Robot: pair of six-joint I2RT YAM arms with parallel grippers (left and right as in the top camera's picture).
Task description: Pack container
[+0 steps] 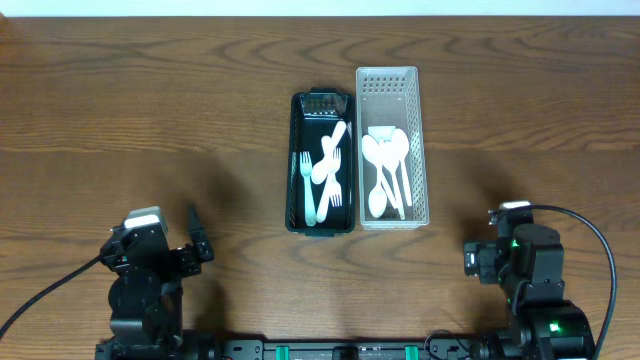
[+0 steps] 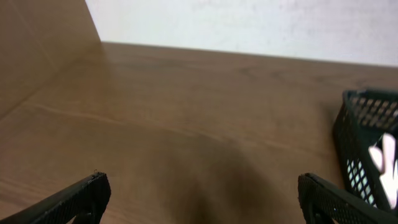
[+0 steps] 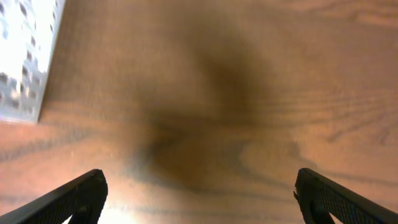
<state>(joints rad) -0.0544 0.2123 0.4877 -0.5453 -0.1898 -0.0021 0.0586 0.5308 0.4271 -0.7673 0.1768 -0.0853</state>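
A black basket [image 1: 297, 160] stands at the table's middle and holds white plastic forks and a spoon [image 1: 325, 170]. A white perforated basket [image 1: 425, 150] stands touching its right side and holds white spoons [image 1: 385, 165]. My left gripper [image 2: 199, 196] is open and empty near the front left, over bare wood; the black basket's corner [image 2: 360, 143] shows at its right. My right gripper [image 3: 199, 196] is open and empty near the front right, with the white basket's corner [image 3: 28, 62] at its upper left.
The wooden table [image 1: 150, 110] extends wide to both sides of the baskets. A pale wall [image 2: 249, 28] runs behind the far edge. Cables trail from both wrists.
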